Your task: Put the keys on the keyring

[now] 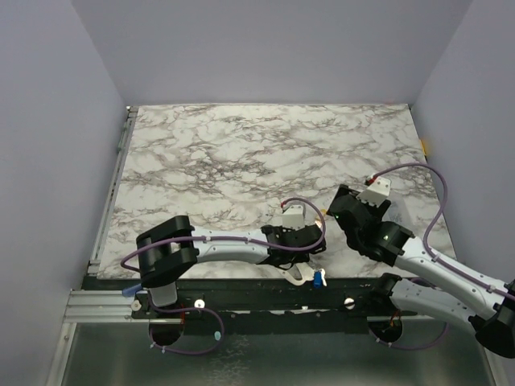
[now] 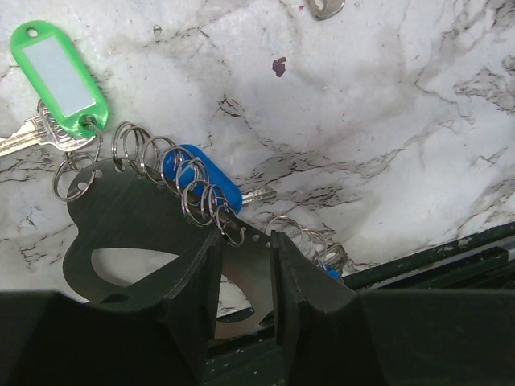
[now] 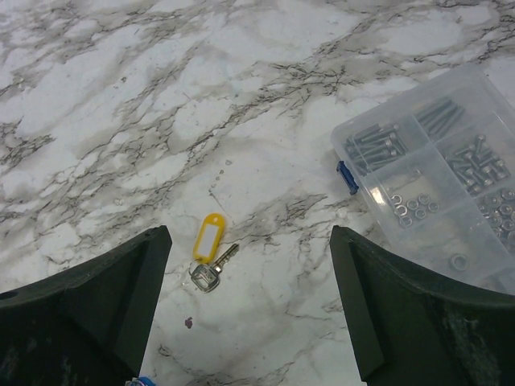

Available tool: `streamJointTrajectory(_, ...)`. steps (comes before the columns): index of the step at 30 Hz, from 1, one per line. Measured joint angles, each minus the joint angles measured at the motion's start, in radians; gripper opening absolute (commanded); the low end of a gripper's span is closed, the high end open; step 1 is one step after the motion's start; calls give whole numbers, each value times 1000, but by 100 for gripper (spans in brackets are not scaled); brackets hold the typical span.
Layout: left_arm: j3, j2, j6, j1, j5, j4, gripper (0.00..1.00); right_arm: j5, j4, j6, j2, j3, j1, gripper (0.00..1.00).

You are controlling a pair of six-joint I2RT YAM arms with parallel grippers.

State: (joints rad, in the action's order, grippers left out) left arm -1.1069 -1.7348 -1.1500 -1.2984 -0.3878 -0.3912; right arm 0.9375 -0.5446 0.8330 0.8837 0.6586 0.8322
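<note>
In the left wrist view the keyring (image 2: 121, 217), a flat dark-grey metal loop, carries several small split rings (image 2: 193, 189). A green-tagged key (image 2: 56, 72) hangs at its left end. A blue-tagged key (image 2: 201, 173) lies under the rings. My left gripper (image 2: 247, 237) is part open over a strip of the keyring at the table's near edge (image 1: 302, 275). My right gripper (image 3: 248, 231) is open and empty, above a yellow-tagged key (image 3: 208, 241) that lies loose on the marble. Only the silver head of that key (image 2: 326, 8) shows in the left wrist view.
A clear plastic box (image 3: 434, 161) of screws and washers stands right of the yellow-tagged key. A black rail (image 2: 434, 257) runs along the table's near edge, right beside the keyring. Grey walls enclose the table (image 1: 241, 145) on three sides.
</note>
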Motion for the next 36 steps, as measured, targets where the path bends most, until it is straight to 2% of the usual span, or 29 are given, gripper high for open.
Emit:
streamJointTrajectory(5,-5,-30,-22,-5,0,-3,33,12,14,-24,-26,-18,0,91)
streamJointTrajectory(13,-36,-66,-40,-17,0,-7,22,16,50,-57,-45,-36,0,91)
streamJointTrajectory(18,-69,-93,-39,-27,0,-18,22,16,64,-73,-45,-42,0,91)
streamJointTrajectory(24,-98,-111,-33,-34,-9,-53,31,15,84,-84,-45,-51,0,91)
streamJointTrajectory(36,-173,-165,-11,-37,-87,-151,26,4,114,-113,-45,-63,0,90)
